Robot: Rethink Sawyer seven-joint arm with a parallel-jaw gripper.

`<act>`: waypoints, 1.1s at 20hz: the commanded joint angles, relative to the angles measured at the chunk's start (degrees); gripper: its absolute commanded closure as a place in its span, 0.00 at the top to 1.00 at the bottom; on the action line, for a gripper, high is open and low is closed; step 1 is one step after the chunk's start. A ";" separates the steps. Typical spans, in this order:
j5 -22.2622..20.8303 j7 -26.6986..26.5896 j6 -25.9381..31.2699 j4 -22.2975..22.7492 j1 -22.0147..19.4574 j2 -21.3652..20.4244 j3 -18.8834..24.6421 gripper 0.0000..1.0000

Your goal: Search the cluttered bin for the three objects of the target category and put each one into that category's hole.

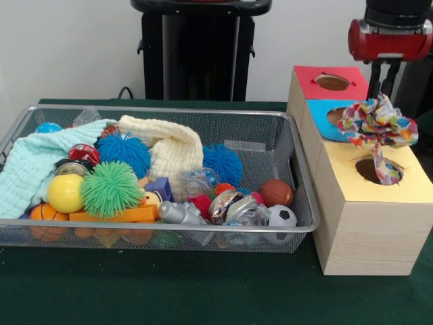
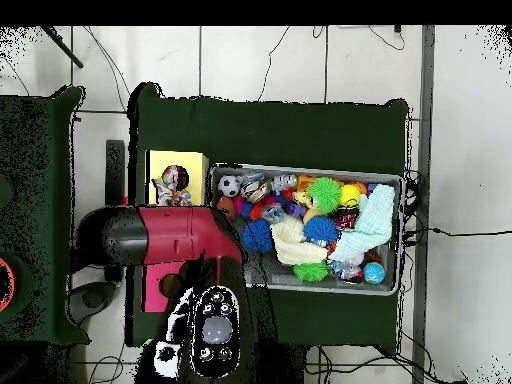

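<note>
Patterned cloth piece (image 1: pixel 376 125): soft, floppy, light fabric in red, blue, yellow and white, bunched at the top with a tail trailing into the yellow-topped hole (image 1: pixel 376 170) of the pale wooden box (image 1: pixel 369 230). It hangs beneath the gripper (image 1: pixel 380 95), apparently pinched there, though the grip itself cannot be made out. Judged limp and easily snagged; best held at the bunched middle. Bin (image 1: pixel 169 233): silver wire mesh, rigid, holding spiky rubber balls (image 1: pixel 111 188), a cream knit cloth (image 1: pixel 172 145) and foil packets (image 1: pixel 237 206).
</note>
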 commanded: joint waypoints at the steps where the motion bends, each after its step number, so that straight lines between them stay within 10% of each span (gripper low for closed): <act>1: 1.68 13.57 -5.55 -5.97 -0.59 6.31 -0.78 0.00; 22: 4.77 12.76 -6.89 -12.11 1.06 9.88 -0.97 0.00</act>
